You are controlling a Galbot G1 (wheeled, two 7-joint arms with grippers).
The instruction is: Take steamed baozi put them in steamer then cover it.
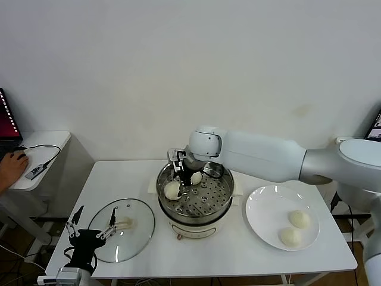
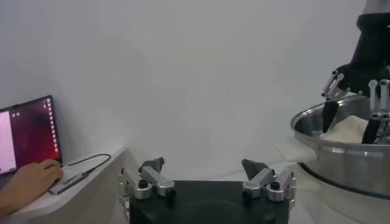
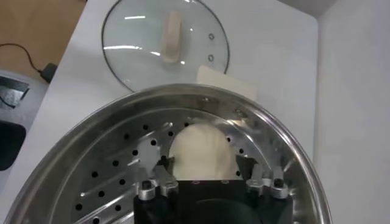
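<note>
The steel steamer (image 1: pixel 221 199) stands mid-table with its perforated tray showing. One baozi (image 1: pixel 172 190) lies on the tray's left side. My right gripper (image 1: pixel 183 174) is down inside the pot, its fingers open around a second baozi (image 3: pixel 201 152) at tray level. That baozi and the right gripper also show in the left wrist view (image 2: pixel 350 129). Two more baozi (image 1: pixel 299 218) (image 1: pixel 290 236) lie on the white plate (image 1: pixel 262 208). The glass cover (image 1: pixel 134 235) lies flat on the table, left of the steamer. My left gripper (image 1: pixel 89 229) is open and empty over the cover's near edge.
A side desk (image 1: pixel 41 143) with a laptop (image 2: pixel 24 137), a cable and a person's hand (image 1: pixel 12 164) stands at the far left. A wall runs close behind the table. My right arm (image 1: pixel 268 156) reaches over the table's back right.
</note>
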